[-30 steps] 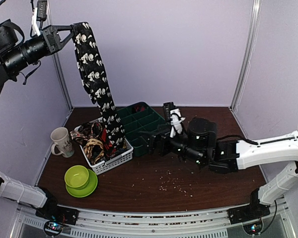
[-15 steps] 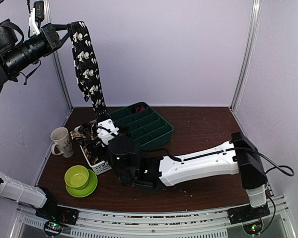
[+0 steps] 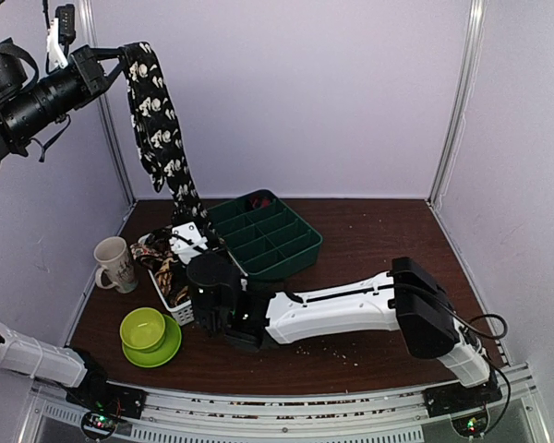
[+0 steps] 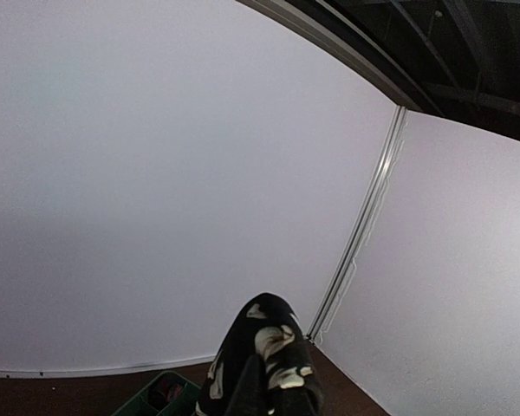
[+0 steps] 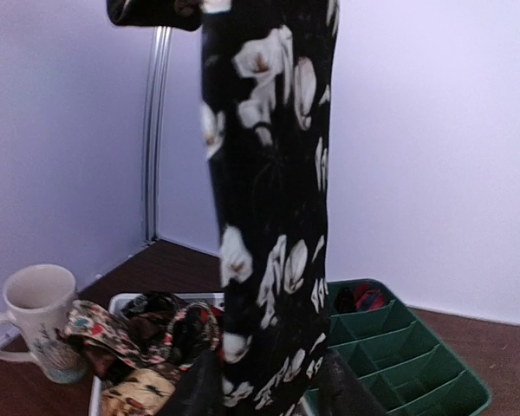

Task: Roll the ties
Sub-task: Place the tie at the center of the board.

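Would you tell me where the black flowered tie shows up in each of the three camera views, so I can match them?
Top external: the black flowered tie hangs from the upper left corner down to mid-left.
Left wrist: bottom centre, only a short folded part showing.
Right wrist: fills the middle, running top to bottom.
Shared landmark: the green divided tray, at bottom left in the left wrist view and bottom right in the right wrist view.

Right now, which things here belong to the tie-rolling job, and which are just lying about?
Job: black flowered tie, hanging; tangled ties in the white basket; probably the green divided tray.
Lying about: mug; green bowl on green plate.
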Robot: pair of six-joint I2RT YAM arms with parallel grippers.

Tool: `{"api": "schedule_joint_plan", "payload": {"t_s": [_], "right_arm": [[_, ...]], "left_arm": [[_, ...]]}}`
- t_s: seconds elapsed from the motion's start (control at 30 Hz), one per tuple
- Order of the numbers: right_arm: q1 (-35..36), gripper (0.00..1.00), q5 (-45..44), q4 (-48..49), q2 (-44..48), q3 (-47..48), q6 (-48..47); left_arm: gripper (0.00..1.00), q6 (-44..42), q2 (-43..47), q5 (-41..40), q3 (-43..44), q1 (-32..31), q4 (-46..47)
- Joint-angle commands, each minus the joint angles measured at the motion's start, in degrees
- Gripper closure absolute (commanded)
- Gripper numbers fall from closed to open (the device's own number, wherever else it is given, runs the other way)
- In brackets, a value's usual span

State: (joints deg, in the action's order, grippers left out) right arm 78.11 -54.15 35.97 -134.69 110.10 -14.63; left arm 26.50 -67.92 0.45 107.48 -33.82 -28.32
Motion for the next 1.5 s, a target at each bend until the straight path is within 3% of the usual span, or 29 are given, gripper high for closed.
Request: {"api": "schedule_joint_plan", "payload": {"t_s": [0.0, 0.03, 0.13, 0.27, 0.47, 0.53, 0.73, 0.9, 1.1, 1.23, 1.3, 1.4, 1.47], "right_arm": [[-0.9, 0.93, 1.6, 5.2, 10.8, -12.5, 0.9], [-1.0, 1.00, 1.8, 6.5, 13.6, -16.7, 1.5], [-1.9, 1.00, 4.3, 9.8, 23.4, -31.1, 4.6], [-3.2, 1.00, 9.4, 4.4, 36.8, -44.7, 9.7], [-8.7, 1.00, 22.7, -25.2, 57.9, -52.2, 21.7], [-10.7, 1.00, 25.8, -28.7, 66.2, -57.0, 23.9], [-22.0, 1.00, 26.5, -48.9, 93.2, -67.2, 38.5], [-28.0, 1.00, 25.0, -64.4, 109.2, -70.1, 49.9], [-28.1, 1.00, 25.2, -80.7, 115.6, -72.6, 63.7], [-28.1, 1.00, 31.3, -77.9, 114.8, -76.7, 63.0], [-28.0, 0.91, 36.3, -73.2, 111.8, -78.3, 60.9], [-28.1, 0.64, 45.5, -65.1, 103.4, -79.8, 57.5], [-28.0, 0.55, 49.8, -62.8, 96.4, -78.8, 55.9]], "left_arm": [[1.00, -2.0, 1.6, -3.5, -1.0, -0.2, -0.7], [1.00, -2.6, 1.8, -4.0, -1.6, -0.2, -1.0], [1.00, -3.9, 2.1, -5.3, -3.3, -0.2, -2.3], [1.00, -7.2, 1.0, -4.9, -5.0, -0.2, -5.6], [1.00, -12.9, -3.0, -2.4, -8.4, -0.2, -12.9], [1.00, -14.7, -4.1, 0.6, -11.2, -0.2, -14.3], [1.00, -18.5, -5.2, 12.1, -22.6, -1.7, -16.6], [1.00, -22.3, -6.3, 15.2, -32.1, -10.3, -18.9], [1.00, -22.4, -12.8, 26.5, -40.5, -19.1, -13.4], [1.00, -19.5, -19.2, 28.1, -40.8, -19.6, -8.1], [1.00, -19.1, -22.8, 23.8, -37.8, -19.5, -9.7], [1.00, -17.1, -26.0, 20.1, -34.6, -17.6, -11.8], [1.00, -16.5, -26.9, 16.2, -33.8, -16.5, -14.0]]}}
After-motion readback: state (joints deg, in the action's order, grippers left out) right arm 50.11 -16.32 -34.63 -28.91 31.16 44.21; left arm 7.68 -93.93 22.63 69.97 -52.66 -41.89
